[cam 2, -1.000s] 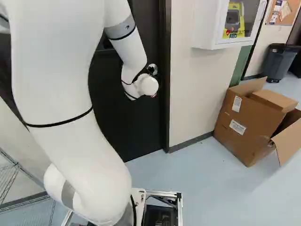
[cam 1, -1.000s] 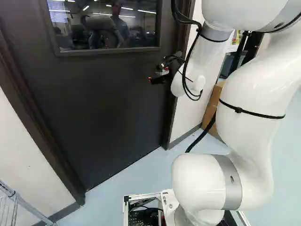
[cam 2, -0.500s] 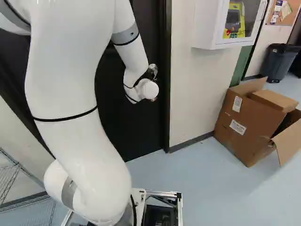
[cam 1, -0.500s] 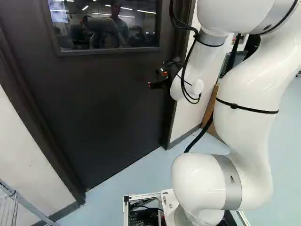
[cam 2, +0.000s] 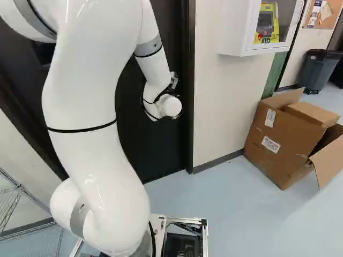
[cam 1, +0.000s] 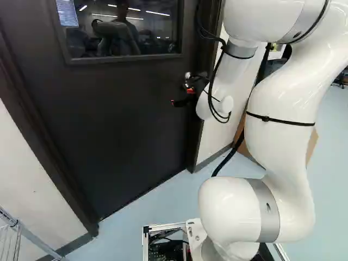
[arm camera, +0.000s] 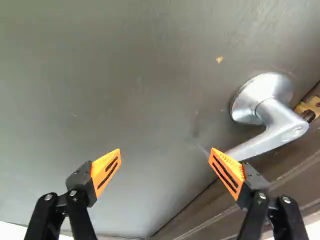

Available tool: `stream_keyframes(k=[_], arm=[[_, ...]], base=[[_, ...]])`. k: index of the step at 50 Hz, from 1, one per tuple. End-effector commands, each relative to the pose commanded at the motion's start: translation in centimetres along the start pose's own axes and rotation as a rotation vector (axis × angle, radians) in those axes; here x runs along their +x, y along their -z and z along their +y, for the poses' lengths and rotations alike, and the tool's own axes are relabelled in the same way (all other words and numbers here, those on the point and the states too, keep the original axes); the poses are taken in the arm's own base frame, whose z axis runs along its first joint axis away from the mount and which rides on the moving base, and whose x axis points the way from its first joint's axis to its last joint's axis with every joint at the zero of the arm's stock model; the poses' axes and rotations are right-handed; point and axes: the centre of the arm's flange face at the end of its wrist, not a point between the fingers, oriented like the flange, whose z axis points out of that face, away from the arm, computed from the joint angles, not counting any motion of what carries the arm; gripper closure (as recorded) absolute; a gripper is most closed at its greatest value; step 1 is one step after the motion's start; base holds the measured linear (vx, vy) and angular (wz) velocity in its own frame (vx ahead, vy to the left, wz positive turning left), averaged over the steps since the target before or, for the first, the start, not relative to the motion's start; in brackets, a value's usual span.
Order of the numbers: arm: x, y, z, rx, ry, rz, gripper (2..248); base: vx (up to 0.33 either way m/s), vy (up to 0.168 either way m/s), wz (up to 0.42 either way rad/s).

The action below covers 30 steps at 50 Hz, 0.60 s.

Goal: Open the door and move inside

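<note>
Judged step: handle approach. The tool (arm camera: 166,156) is released; the lever handle (arm camera: 276,134) on the door (arm camera: 125,90) lies at its two o'clock. Next, it should shift there, straddle the lever handle and turn it.

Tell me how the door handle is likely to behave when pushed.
The handle looks like solid metal, so it should stay stiff rather than bend. Being a lever set on a round plate, it will probably swivel about that plate. Its smooth, shiny surface may let the orange pads slip along it.
</note>
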Motion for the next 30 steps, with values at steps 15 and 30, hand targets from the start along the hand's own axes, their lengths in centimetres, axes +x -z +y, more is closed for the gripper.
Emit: stream_keyframes(k=[15, 30], arm=[[0.1, -2.8, 0.5, 0.018, 0.010, 0.013, 3], [0.5, -5.8, 0.7, 0.039, 0.026, 0.034, 3]], base=[[0.000, 0.000, 0.000], [0.000, 0.000, 0.000]])
